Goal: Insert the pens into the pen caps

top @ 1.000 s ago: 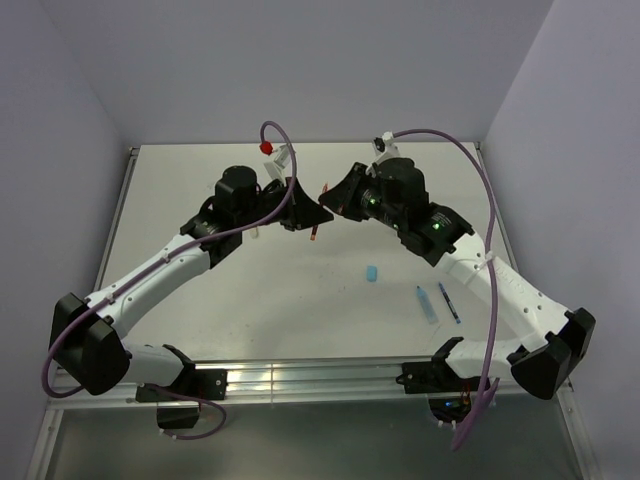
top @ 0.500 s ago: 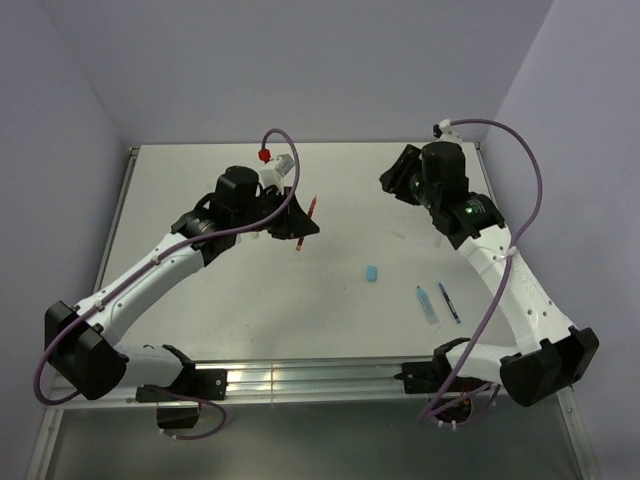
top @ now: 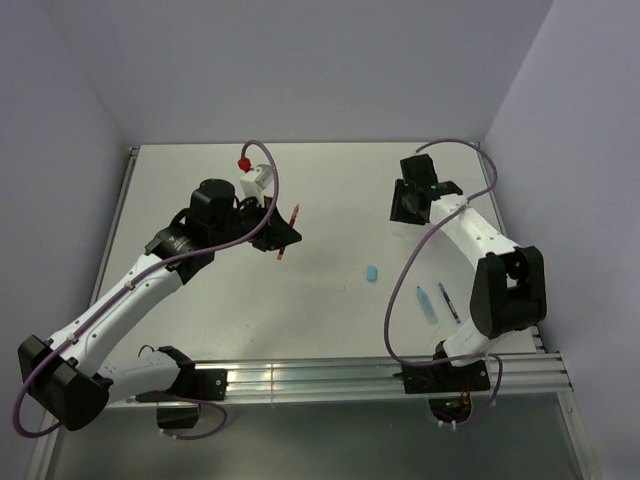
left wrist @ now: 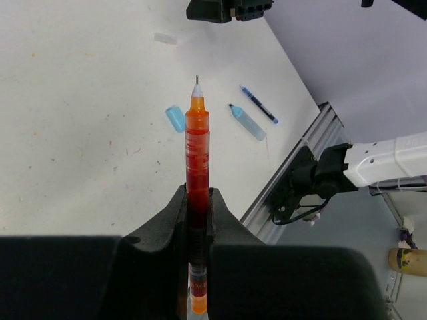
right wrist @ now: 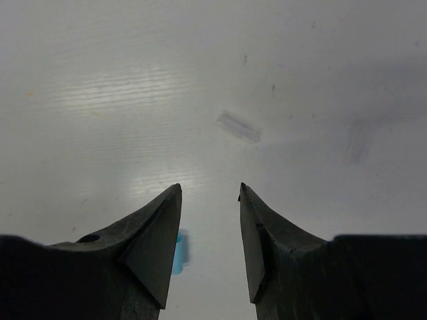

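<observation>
The left gripper is clamped on the red pen, holding it in the air to the left of the light blue cap. The right gripper, jaws apart and empty, hangs over a clear cap lying beyond the blue one. I'd worry that the little cap will skid on the smooth pale worktop when it is pinched. Plain lilac walls stand close around.

Bare table spans the top view's middle. At lower right, the light blue cap, light blue marker and dark blue pen lie close together. The left arm bars the lower left.
</observation>
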Robot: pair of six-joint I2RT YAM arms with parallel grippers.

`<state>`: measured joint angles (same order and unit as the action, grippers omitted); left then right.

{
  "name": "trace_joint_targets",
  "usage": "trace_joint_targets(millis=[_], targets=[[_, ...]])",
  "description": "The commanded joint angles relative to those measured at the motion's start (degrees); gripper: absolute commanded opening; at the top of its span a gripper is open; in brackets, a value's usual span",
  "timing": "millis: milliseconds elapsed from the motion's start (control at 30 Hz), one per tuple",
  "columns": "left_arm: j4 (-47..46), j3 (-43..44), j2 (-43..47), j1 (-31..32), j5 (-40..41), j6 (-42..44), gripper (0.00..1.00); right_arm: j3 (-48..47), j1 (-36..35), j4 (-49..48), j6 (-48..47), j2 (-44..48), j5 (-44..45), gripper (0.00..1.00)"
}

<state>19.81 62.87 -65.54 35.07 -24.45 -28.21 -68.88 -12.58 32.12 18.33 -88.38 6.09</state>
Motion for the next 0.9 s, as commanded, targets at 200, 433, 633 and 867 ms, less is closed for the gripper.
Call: trace_joint_targets(millis=[200, 433, 633, 867], targets=[[-2.7, -3.0, 1.9, -1.3, -1.5, 1.1, 0.0, 2.8, 9.0, 1.3, 2.5, -2.2, 9.3, 0.46], [-3.0, -3.4, 1.2, -2.3, -2.8, 0.7, 0.0, 3.1, 15.0, 0.1, 3.8, -4.6, 8.4, 0.4], [-3.1, -3.5, 1.1, -2.7, -3.1, 0.7, 0.0, 1.7, 16.8, -0.7, 4.5, -9.0, 6.7, 0.34], [-3.4, -3.6, 0.2, -3.4, -4.0, 0.5, 0.0, 0.8, 17.8, -1.6, 4.4, -13.1, 5.9, 0.33]])
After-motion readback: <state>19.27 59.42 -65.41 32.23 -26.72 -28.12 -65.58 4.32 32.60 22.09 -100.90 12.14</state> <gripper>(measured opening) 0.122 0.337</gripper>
